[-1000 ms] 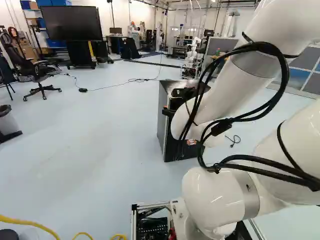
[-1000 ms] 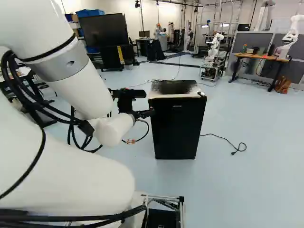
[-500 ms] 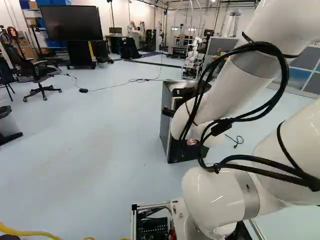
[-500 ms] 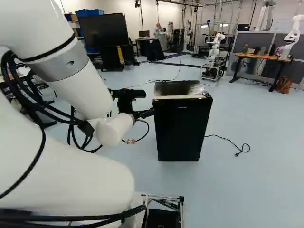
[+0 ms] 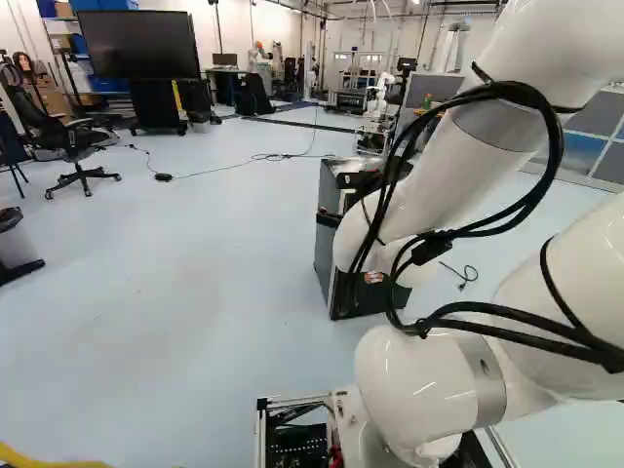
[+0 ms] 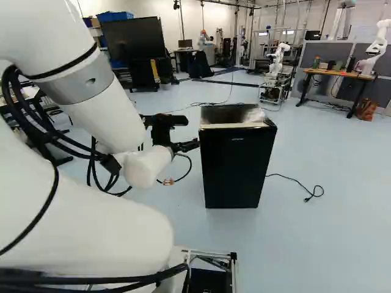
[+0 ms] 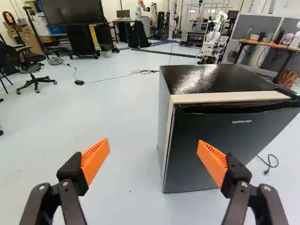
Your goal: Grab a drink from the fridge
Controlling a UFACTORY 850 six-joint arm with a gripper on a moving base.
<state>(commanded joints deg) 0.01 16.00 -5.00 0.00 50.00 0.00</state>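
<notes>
Gripper [image 6: 183,146] is wide open, nothing in it. Wrist view: the gripper [image 7: 153,145] has its orange pads [image 7: 96,159] well apart, bare space between them. One finger overlaps the fridge door [image 7: 211,124] in that view, the other has floor behind it. Whether the near finger touches the door, can't tell.

Fridge [image 6: 235,171] stands upright on the floor, ahead and off to the right of the gripper. In the right base view its left edge is just beside the fingertip that shows. Door is up against the body, pale strip [image 7: 229,97] along its top edge. Top is dark and shiny.

Power cord [image 6: 284,176] lies on the floor right of the fridge, plug [image 7: 266,172] at its end. Further back: big screen [image 7: 70,11], office chair [image 7: 30,63], desk [image 7: 262,43].
</notes>
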